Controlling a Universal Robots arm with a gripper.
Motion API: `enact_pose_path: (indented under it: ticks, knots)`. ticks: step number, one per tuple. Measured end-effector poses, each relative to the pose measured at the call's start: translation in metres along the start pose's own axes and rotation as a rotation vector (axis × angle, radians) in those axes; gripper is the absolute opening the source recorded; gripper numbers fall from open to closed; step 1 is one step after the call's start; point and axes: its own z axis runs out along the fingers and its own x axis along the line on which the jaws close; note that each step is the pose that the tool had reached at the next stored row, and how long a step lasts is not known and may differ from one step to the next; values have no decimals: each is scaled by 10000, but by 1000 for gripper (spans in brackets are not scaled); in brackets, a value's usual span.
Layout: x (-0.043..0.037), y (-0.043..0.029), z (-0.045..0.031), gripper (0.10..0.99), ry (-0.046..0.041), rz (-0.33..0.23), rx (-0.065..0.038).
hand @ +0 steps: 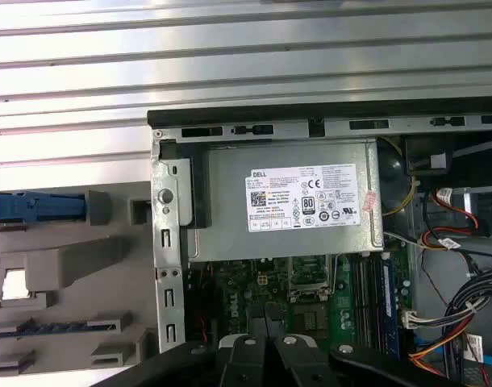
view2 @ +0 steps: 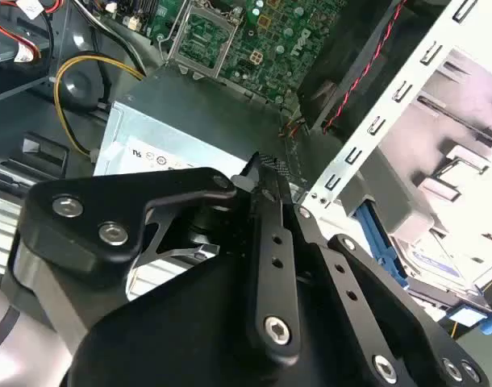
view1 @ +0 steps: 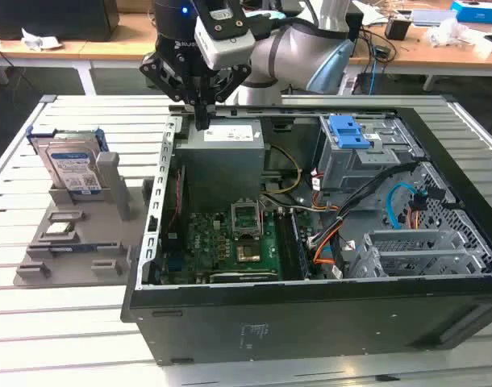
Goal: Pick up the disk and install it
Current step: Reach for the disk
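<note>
The disk (view1: 72, 168), silver with a blue-and-white label and a blue carrier frame, stands upright in a grey fixture (view1: 77, 254) on the exterior view's left, outside the computer case. Its blue edge (hand: 36, 207) shows in the first wrist view, and its labelled face (view2: 439, 272) shows in the second wrist view. My gripper (view1: 202, 121) hangs over the back corner of the case, just above the grey power supply (view1: 230, 137). It is well apart from the disk. Its black fingers (view2: 260, 173) are shut together with nothing between them.
The open black case (view1: 310, 322) holds a green motherboard (view1: 234, 242), cables and a grey drive cage with a blue latch (view1: 348, 131). A small square chip (view1: 59, 230) lies on the fixture. The slatted metal table (view1: 60, 339) surrounds the case.
</note>
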Motion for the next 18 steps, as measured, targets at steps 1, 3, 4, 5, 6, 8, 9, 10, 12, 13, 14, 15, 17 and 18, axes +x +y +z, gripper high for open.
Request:
enact_pose_path:
  ticks: [1,3,4,5,6,8,9,10,12,13,14,15,17,18]
  knots:
    - [11,0,0,106,0,2,0]
    - [72,-5,-2,106,0,0,1]
    - [87,-6,-3,106,1,1,0]
    - [100,-7,-3,106,0,1,0]
    - [123,-9,-3,106,0,0,-1]
    - [178,-13,-5,106,0,0,0]
    - [240,-18,-6,106,0,1,-1]
    - [270,-20,-7,106,0,0,-1]
    - [314,-23,-8,106,0,0,0]
    - [331,-25,-9,106,0,0,0]
    - [350,-26,-9,106,0,1,0]
    - [359,-27,-8,106,0,1,-1]
    - [383,-28,-9,106,0,0,0]
    - [397,-30,-10,106,1,0,0]
